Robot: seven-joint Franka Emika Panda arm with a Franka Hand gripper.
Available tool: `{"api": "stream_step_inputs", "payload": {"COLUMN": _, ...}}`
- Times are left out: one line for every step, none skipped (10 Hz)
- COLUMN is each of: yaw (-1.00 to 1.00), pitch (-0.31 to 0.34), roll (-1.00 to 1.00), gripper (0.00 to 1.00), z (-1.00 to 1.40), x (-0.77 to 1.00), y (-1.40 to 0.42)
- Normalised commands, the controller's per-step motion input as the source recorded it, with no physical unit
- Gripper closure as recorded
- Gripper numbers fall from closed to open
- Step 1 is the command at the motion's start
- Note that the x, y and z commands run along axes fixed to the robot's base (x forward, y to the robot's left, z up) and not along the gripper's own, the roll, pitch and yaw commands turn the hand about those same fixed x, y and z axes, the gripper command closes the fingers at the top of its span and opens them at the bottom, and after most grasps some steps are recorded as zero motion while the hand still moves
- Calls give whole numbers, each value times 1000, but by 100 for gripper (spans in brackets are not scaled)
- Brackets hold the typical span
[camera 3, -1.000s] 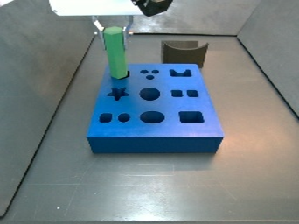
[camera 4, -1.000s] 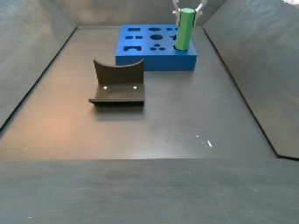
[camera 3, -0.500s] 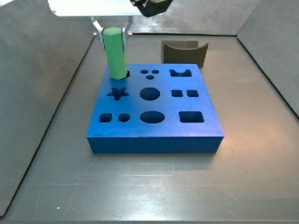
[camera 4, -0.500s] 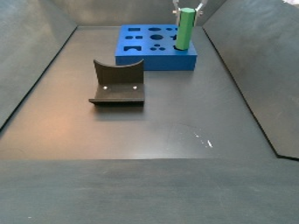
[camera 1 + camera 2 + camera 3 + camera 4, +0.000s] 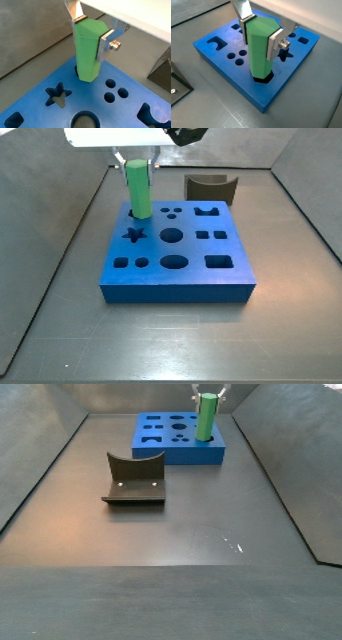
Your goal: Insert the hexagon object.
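The hexagon object (image 5: 89, 50) is a bright green peg standing upright, its lower end over the edge of a hole at a corner of the blue block (image 5: 100, 100). It also shows in the other wrist view (image 5: 261, 47) and both side views (image 5: 138, 188) (image 5: 206, 418). My gripper (image 5: 92, 31) is shut on the peg's upper part, a silver finger (image 5: 275, 44) on each side. In a side view the gripper (image 5: 138, 161) is above the block's far left corner (image 5: 134, 208). The blue block (image 5: 238, 60) has several holes of different shapes.
The dark fixture (image 5: 134, 479) stands on the floor apart from the blue block (image 5: 177, 436); it also shows behind the block in a side view (image 5: 209, 186). Grey walls enclose the floor (image 5: 174, 534).
The peg has moved a little sideways over the corner hole with the gripper still shut on it. The block and fixture have not moved.
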Motion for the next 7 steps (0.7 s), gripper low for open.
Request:
{"api": "stream_step_inputs", "payload": {"yaw": 0, "pitch": -63, "roll": 106, "gripper": 100, "z": -363, "x": -260, "y": 14}}
{"api": "stream_step_inputs", "payload": {"yaw": 0, "pitch": -83, "roll": 26, "gripper": 100, "z": -277, "x": -303, "y": 0}}
{"api": "stream_step_inputs", "payload": {"yaw": 0, "pitch": -89, "roll": 11, "gripper": 100, "z": -254, "x": -317, "y": 0}}
{"api": "stream_step_inputs", "payload": {"yaw": 0, "pitch": -73, "roll": 0, "gripper": 100, "z": -277, "x": -197, "y": 0}}
{"api": "stream_step_inputs", "payload": {"yaw": 0, "pitch": -49, "roll": 0, "gripper": 100, "z": -360, "x": 0, "y": 0}}
{"api": "stream_step_inputs", "payload": {"yaw": 0, "pitch": -90, "roll": 0, "gripper": 100, "z": -429, "x": 26, "y": 0}}
{"api": "stream_step_inputs", "payload": {"yaw": 0, "pitch": -120, "roll": 0, "gripper": 100, "z": -460, "x": 54, "y": 0}}
